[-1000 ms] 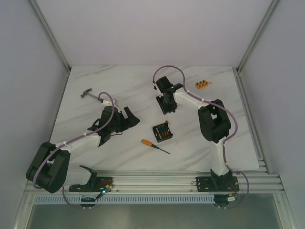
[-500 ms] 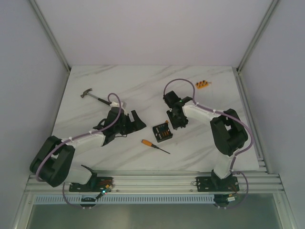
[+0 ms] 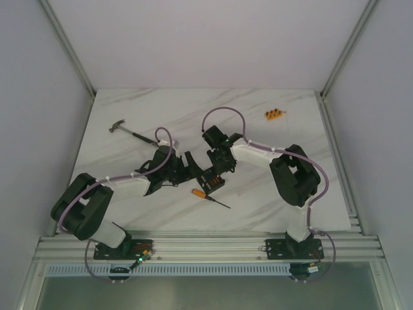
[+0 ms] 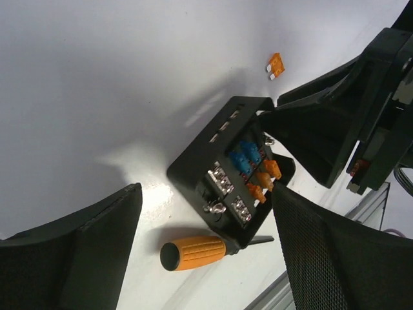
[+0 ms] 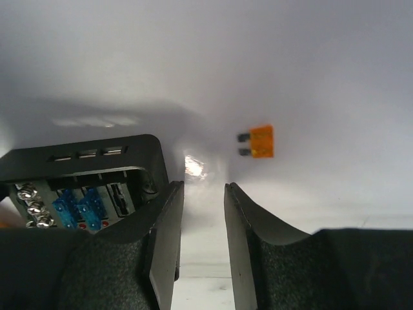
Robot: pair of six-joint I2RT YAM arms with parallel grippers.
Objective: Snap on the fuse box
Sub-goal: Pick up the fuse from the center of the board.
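Note:
The fuse box (image 3: 211, 181) is a small black box with its top open, blue and orange fuses showing (image 4: 226, 174). It sits mid-table, its near edge over the shaft of an orange-handled screwdriver (image 4: 200, 250). My left gripper (image 3: 189, 165) is wide open just left of the box, with the box and screwdriver handle between its fingers (image 4: 71, 252). My right gripper (image 3: 219, 160) is at the box's far side, its jaws a narrow gap apart and empty (image 5: 203, 219). Its left finger (image 5: 161, 232) is against the box's corner (image 5: 84, 174).
A loose orange fuse (image 5: 258, 141) lies on the table just beyond the box and also shows in the left wrist view (image 4: 275, 65). A hammer (image 3: 126, 129) lies at the far left. A small orange block (image 3: 273, 115) sits at the far right.
Both arms have closed in on the fuse box, the left from the left and the right swinging in over its far side. The box has shifted slightly toward the screwdriver.

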